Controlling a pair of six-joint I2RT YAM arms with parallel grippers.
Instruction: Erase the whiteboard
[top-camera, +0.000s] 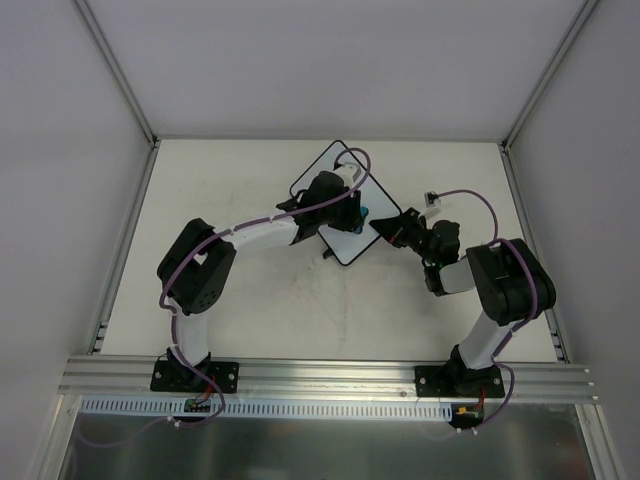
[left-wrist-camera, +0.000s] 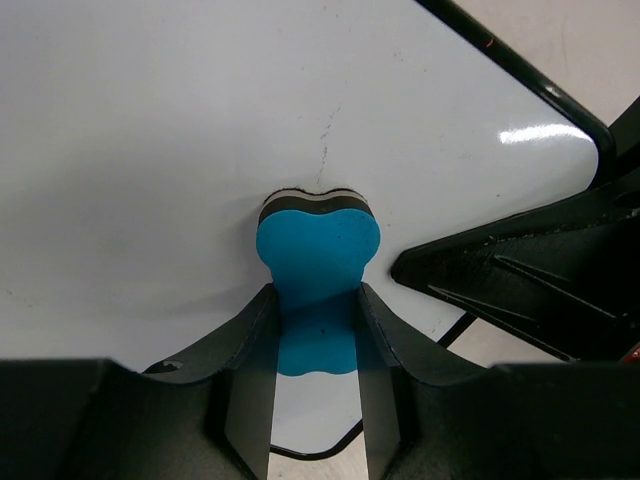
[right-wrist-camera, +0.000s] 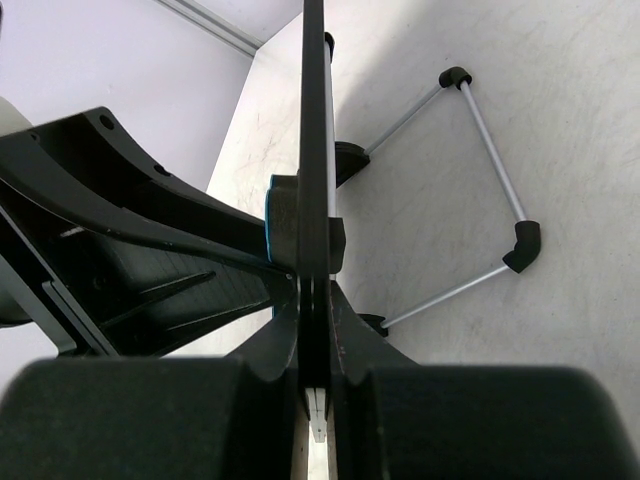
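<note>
Aluminium rail (top-camera: 320, 375) runs along the near edge of the tabletop (top-camera: 240, 310), and both arm bases are bolted on it, the left one at your left and the right one at your right. From there the left arm bends out to the side and then reaches in towards the middle, while the right arm rises and turns inward from the right. Further on you find the right gripper (top-camera: 390, 228): its jaws are pressed on the right corner of the whiteboard (top-camera: 335, 165), pinching the thin black rim, and in the right wrist view the board stands edge-on between them. Just beside it, the left gripper (left-wrist-camera: 315, 295) is over the board. Its jaws are closed on the narrow waist of a blue eraser (left-wrist-camera: 318, 245), and the dark pad of the eraser is laid against the white surface. The whiteboard itself is at the middle of the tabletop towards the far side, turned like a diamond in the top view. Its surface looks nearly clean; you can see only some faint grey marks (left-wrist-camera: 325, 140) above the eraser. On the back side of the board a stand (right-wrist-camera: 490, 130) of silver rods with black corner pieces shows. How much the board is tilted I cannot tell.
</note>
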